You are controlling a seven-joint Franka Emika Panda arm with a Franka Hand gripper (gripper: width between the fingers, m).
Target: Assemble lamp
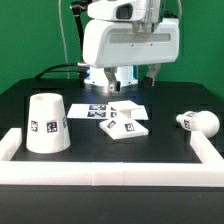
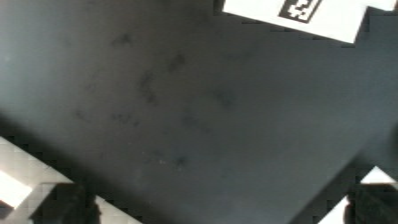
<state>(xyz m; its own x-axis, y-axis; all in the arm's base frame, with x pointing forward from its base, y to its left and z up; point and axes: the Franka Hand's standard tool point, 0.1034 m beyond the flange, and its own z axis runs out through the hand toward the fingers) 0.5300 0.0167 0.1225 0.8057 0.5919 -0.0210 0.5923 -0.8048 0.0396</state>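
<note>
The lamp's three white tagged parts lie apart on the black table. The tapered shade (image 1: 48,124) stands mouth down at the exterior view's left. The flat square base (image 1: 124,127) lies in the middle. The round bulb (image 1: 198,122) lies on its side at the right. My gripper (image 1: 122,80) hangs over the table and touches nothing. In the wrist view my gripper (image 2: 214,203) is open wide and empty over bare black table, with one dark fingertip (image 2: 54,205) at each lower corner. A white tagged corner (image 2: 294,12) shows there; I cannot tell which piece it is.
The marker board (image 1: 110,108) lies flat just behind the base. A white rail (image 1: 110,178) frames the table's front and sides. Black cables run behind the arm at the back left.
</note>
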